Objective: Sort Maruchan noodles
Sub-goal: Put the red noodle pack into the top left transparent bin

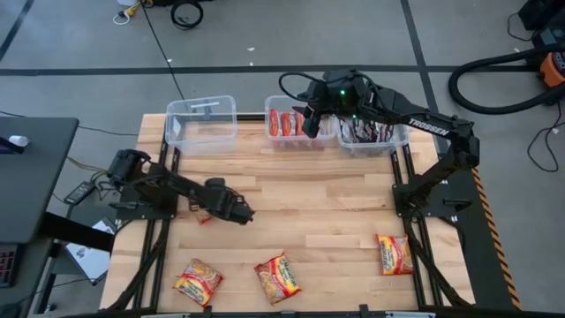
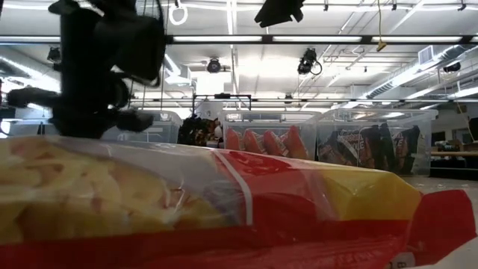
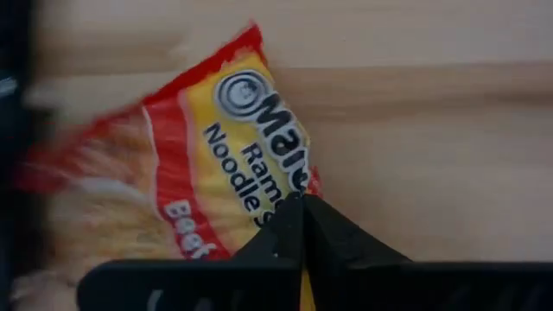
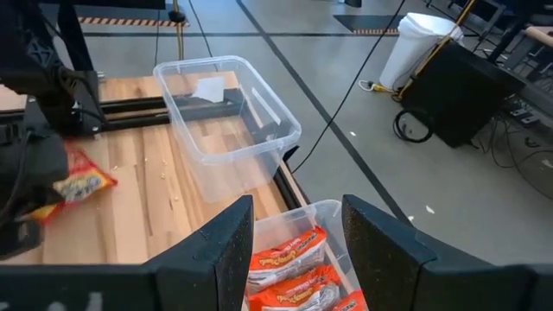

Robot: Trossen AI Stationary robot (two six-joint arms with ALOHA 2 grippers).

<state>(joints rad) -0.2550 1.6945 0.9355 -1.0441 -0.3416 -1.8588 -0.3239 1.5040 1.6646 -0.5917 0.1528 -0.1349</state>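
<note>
My left gripper [image 1: 237,211] is low over the table's left middle, shut on an orange-yellow and red noodle packet [image 3: 216,164], which peeks out beside the wrist [image 1: 205,215]. My right gripper [image 4: 298,250] is open, hovering over the middle clear bin [image 1: 275,141] at the far edge, which holds red-and-silver packets [image 4: 289,268]. The right bin [image 1: 399,141] holds dark packets [image 1: 366,132]. Three more orange-yellow packets lie flat near the near edge [image 1: 198,281], [image 1: 277,276], [image 1: 394,254]. The middle one of these fills the low view [image 2: 224,202]. My left gripper pinches the orange-yellow packet between its two shut fingers [image 3: 324,238], at one long edge beside the printed name [image 3: 281,186]. The fingers come from above, slanting down. In the right wrist view the packet [image 4: 82,183] sticks out sideways from the gripper; whether it is clear of the table I cannot tell.
An empty clear bin [image 1: 201,122] stands at the far left, in a row with the other two bins. Bare wooden boards [image 1: 327,199] lie between the bins and the near packets. The arm bases stand at the table's left and right sides.
</note>
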